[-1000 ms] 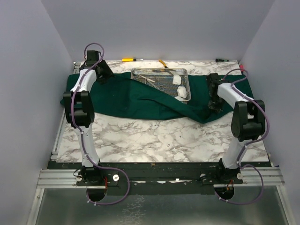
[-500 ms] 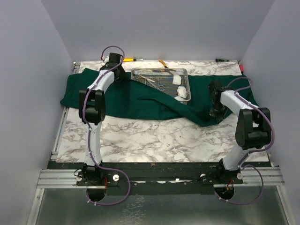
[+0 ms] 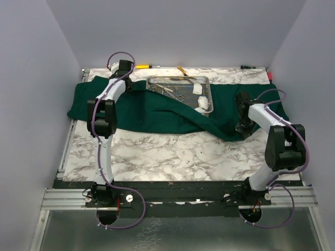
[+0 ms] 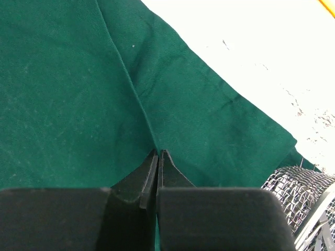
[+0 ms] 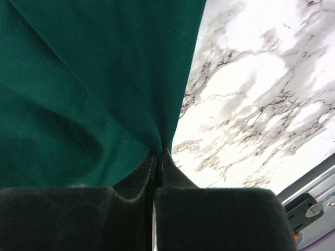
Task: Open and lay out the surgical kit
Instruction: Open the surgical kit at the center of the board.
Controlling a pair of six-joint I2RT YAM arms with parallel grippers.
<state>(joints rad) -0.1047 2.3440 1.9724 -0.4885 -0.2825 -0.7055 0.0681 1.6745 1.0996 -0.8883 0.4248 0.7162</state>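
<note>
The surgical kit's dark green cloth lies spread across the back half of the marble table. On it stands the wire-mesh tray holding silver instruments and white gauze rolls. My left gripper is at the cloth's back edge, just left of the tray. In the left wrist view it is shut, pinching a crease of the cloth, with the tray's corner to its right. My right gripper is at the cloth's near right edge. It is shut on the cloth's rim.
A yellow-handled screwdriver and yellow-handled pliers lie on the marble behind the tray. Grey walls close in the left, back and right. Bare marble shows beside the right gripper, with the table's metal rail beyond it.
My left arm came down slightly at the cloth's back edge beside the tray and its jaws closed. My right gripper closed on the cloth and shifted slightly nearer.
</note>
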